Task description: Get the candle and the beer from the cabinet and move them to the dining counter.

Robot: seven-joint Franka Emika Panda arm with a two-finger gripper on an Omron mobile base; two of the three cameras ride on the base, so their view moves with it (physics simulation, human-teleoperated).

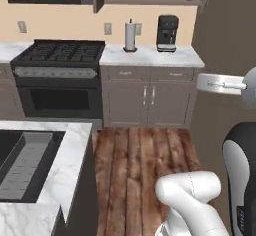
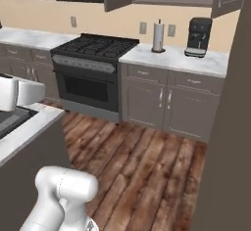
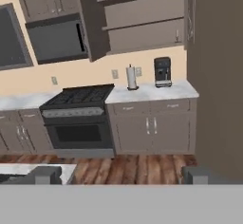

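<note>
The jaws are spread as wide as they go, with nothing between them. Their two dark tips (image 3: 47, 174) poke up far apart in the hand view. They are wide like this, I think, so they are ready to slip around something.

The hand looks up at the grey-brown wall cabinet (image 3: 142, 28). Its flat door (image 3: 89, 23) is swung open, so the shelves inside are easy to reach. A thin pale stick candle (image 3: 178, 35) seems to stand at the right end of the lower shelf, but it is very small from here. Where the brown beer bottle stands I cannot tell.

Under the cabinet is a white marble bench (image 3: 180, 91) with a tall white paper-towel roll (image 3: 131, 78) and a black coffee machine (image 3: 162, 72). A black stove (image 3: 78, 97) is beside it.

The robot is well back, with brown wooden floor (image 1: 140, 155) in between. It needs to drive closer first, I think.
</note>
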